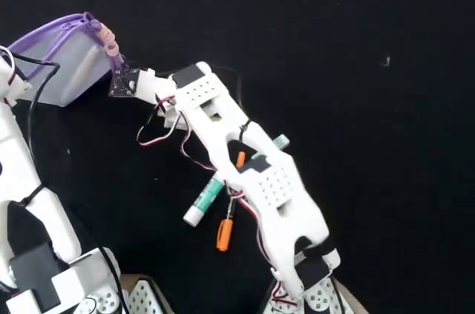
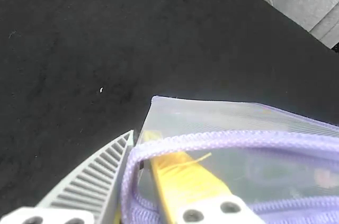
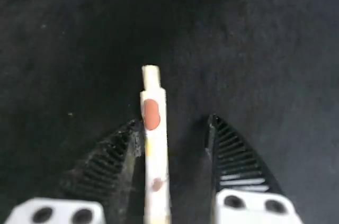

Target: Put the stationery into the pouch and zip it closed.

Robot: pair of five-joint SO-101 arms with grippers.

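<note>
Left hand [image 2: 139, 147] clenches the soft pouch [image 1: 67, 65] rim, far left over the table [image 1: 371, 143]. Right hand [image 3: 175, 139] stands parted, the beaded pen [image 3: 153, 128] against one finger: light, slick, best pinched mid-barrel.

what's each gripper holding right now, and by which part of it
Left gripper clamps the clear plastic pouch with the purple zipper at its open zipper rim. Right gripper is open; the white pen with orange-pink spots only lies against one finger.
</note>
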